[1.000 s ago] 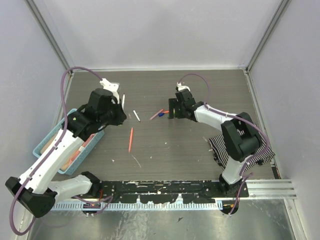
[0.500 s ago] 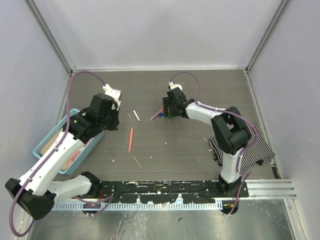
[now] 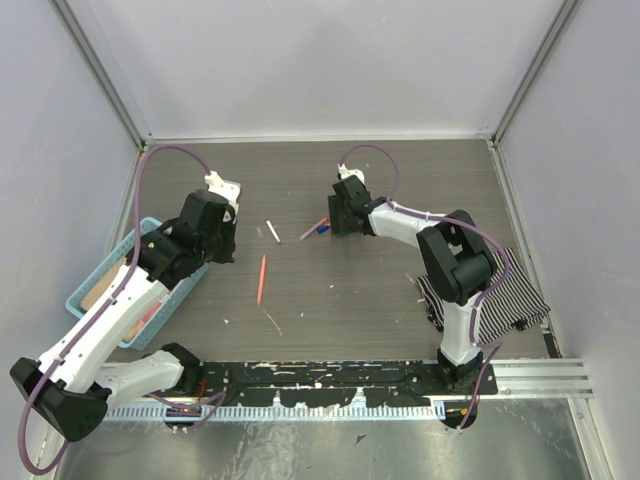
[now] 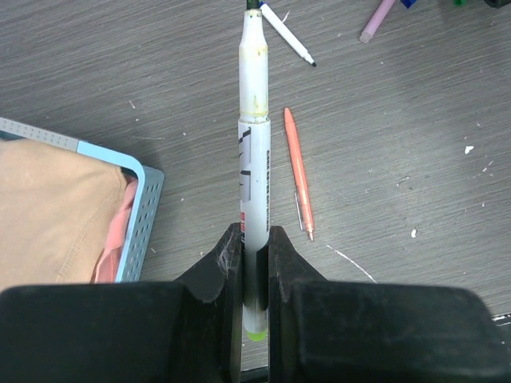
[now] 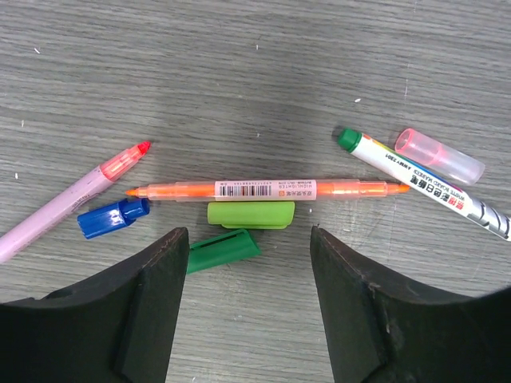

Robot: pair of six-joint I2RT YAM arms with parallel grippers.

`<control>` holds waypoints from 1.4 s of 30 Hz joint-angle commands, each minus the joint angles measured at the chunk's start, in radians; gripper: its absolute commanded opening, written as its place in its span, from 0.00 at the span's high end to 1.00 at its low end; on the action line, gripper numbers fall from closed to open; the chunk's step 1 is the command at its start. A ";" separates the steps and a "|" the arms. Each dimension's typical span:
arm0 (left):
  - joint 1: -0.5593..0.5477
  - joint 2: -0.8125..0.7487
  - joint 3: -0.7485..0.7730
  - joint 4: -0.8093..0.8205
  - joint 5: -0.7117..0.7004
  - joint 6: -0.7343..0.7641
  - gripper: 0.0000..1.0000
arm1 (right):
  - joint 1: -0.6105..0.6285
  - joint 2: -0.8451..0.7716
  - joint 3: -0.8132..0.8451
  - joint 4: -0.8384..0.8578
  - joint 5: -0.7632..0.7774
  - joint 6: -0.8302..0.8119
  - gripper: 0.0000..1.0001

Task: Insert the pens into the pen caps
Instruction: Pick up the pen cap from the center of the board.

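Our left gripper (image 4: 255, 243) is clamped tight on a white-barrelled pen (image 4: 255, 152), which sticks straight out ahead of the fingers. Over on the right, our right gripper (image 5: 246, 243) hangs with its jaws spread wide. Between them lie a light green cap (image 5: 251, 214) and a dark green cap (image 5: 223, 250), just beside a thin orange pen (image 5: 267, 190). A blue cap (image 5: 112, 218) lies nearby.

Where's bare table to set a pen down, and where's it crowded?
Bare: the near-middle table between the lone orange pen and the striped cloth; also its far right corner. Crowded: the pens and caps under the right claw.
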 commanded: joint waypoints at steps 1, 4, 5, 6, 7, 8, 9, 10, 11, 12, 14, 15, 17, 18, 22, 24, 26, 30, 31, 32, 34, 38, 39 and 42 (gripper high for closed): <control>0.004 -0.029 -0.007 0.016 -0.007 0.004 1.00 | 0.005 0.005 0.047 0.030 0.022 0.001 0.34; 0.004 -0.031 -0.007 0.014 -0.008 0.002 1.00 | 0.005 0.012 0.053 0.030 0.020 0.001 0.35; 0.005 -0.033 -0.007 0.014 -0.007 0.002 1.00 | 0.005 0.014 0.053 0.031 0.020 0.001 0.35; 0.004 -0.033 -0.008 0.015 -0.006 0.000 1.00 | 0.005 0.016 0.053 0.032 0.020 0.002 0.35; 0.004 -0.033 -0.008 0.014 -0.004 0.001 1.00 | 0.005 0.019 0.054 0.033 0.020 0.002 0.35; 0.004 -0.034 -0.008 0.014 -0.001 -0.001 1.00 | 0.005 0.020 0.056 0.033 0.018 0.002 0.35; 0.004 -0.033 -0.006 0.014 0.002 -0.004 1.00 | 0.006 0.022 0.056 0.034 0.019 0.004 0.34; 0.005 -0.032 -0.006 0.014 0.007 -0.005 1.00 | 0.006 0.024 0.055 0.035 0.020 0.005 0.33; 0.004 -0.032 -0.003 0.015 0.012 -0.007 1.00 | 0.005 0.025 0.056 0.036 0.021 0.004 0.33; 0.004 -0.033 -0.002 0.018 0.015 -0.009 1.00 | 0.005 0.027 0.058 0.036 0.023 0.004 0.33; 0.004 -0.034 -0.002 0.022 0.018 -0.009 1.00 | 0.006 0.030 0.057 0.036 0.027 0.004 0.33; 0.004 -0.033 0.000 0.023 0.019 -0.008 1.00 | 0.006 0.030 0.059 0.036 0.027 0.004 0.33; 0.003 -0.034 0.002 0.022 0.020 -0.008 1.00 | 0.005 0.033 0.059 0.036 0.027 0.004 0.34; 0.004 -0.033 0.003 0.022 0.020 -0.009 1.00 | 0.005 0.033 0.058 0.036 0.025 0.004 0.35; 0.004 -0.035 -0.001 0.023 0.021 -0.006 1.00 | 0.005 0.039 0.057 0.040 0.020 0.007 0.38; 0.004 -0.036 -0.003 0.025 0.022 -0.007 1.00 | 0.005 0.042 0.059 0.040 0.016 0.007 0.41; 0.004 -0.034 -0.003 0.026 0.024 -0.009 1.00 | 0.005 0.044 0.059 0.041 0.015 0.007 0.44; 0.004 -0.031 -0.004 0.028 0.027 -0.007 1.00 | 0.005 0.041 0.054 0.041 0.014 0.006 0.46; 0.004 -0.031 -0.003 0.029 0.027 -0.006 1.00 | 0.005 0.038 0.052 0.041 0.014 0.006 0.47; 0.005 -0.031 -0.003 0.028 0.026 -0.008 1.00 | 0.005 0.034 0.052 0.041 0.014 0.006 0.47; 0.004 -0.030 -0.002 0.028 0.025 -0.007 1.00 | 0.006 0.020 0.048 0.042 0.015 0.005 0.48; 0.004 -0.031 -0.003 0.027 0.026 -0.005 1.00 | 0.005 -0.021 0.038 0.042 0.018 0.001 0.50; 0.004 -0.033 -0.004 0.027 0.027 -0.005 1.00 | 0.005 -0.035 0.037 0.042 0.018 0.000 0.50; 0.004 -0.037 -0.006 0.027 0.030 -0.006 1.00 | 0.005 -0.066 0.031 0.039 0.015 -0.002 0.50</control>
